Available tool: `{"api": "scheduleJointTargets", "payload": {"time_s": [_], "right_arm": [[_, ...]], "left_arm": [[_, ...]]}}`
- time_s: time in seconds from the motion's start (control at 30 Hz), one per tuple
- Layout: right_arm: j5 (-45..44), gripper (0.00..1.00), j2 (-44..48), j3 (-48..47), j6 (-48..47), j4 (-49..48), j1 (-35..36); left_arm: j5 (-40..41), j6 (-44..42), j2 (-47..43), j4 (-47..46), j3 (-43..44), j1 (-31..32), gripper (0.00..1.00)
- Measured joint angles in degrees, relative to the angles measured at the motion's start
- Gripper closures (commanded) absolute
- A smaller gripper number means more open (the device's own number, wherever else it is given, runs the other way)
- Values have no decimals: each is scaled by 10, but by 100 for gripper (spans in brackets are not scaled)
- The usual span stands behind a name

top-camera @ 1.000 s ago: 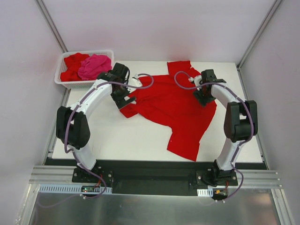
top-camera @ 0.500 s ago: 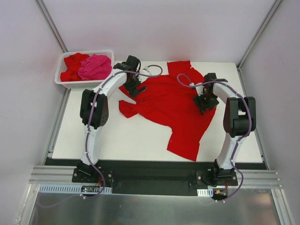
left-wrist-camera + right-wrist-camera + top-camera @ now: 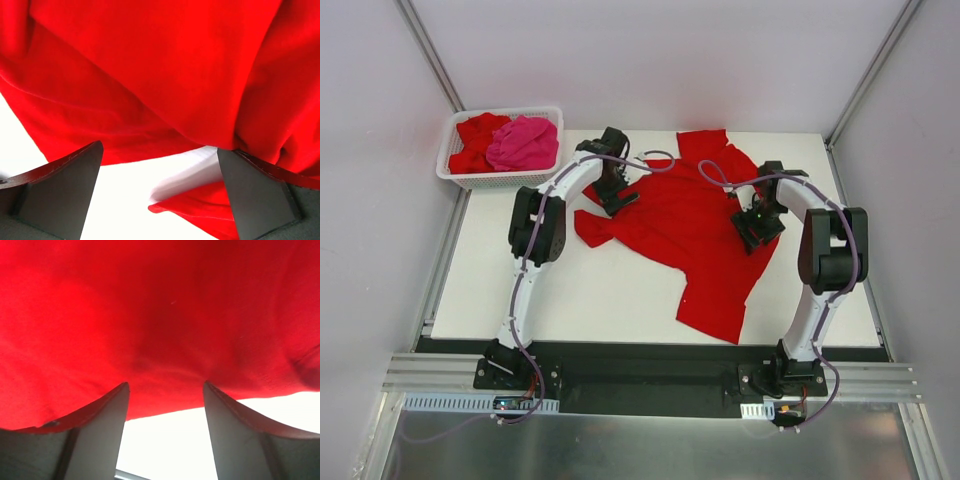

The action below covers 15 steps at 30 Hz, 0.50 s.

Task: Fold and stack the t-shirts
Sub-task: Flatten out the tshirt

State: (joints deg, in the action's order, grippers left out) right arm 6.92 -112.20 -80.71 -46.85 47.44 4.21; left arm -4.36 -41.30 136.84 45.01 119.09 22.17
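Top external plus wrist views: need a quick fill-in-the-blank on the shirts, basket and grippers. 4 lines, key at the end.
1. The white lattice basket sits at the far ___ corner of the table.
2. It holds a crumpled red t-shirt and a ___ one.
3. The spread-out t-shirt on the table is ___.
4. The left gripper and the right gripper both have their jaws ___, clamping nothing.

Missing words: left; pink; red; open
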Motion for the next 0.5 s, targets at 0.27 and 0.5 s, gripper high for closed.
{"api": "scheduleJointTargets", "payload": {"time_s": [0.27,0.5], "right_arm": [[17,37,16,17,-16,28,0],[19,37,16,20,-19,39,0]], "left_arm": [[21,-53,18,-5,30,0,1],[40,-95,-6,-29,-12,-2,1]]}}
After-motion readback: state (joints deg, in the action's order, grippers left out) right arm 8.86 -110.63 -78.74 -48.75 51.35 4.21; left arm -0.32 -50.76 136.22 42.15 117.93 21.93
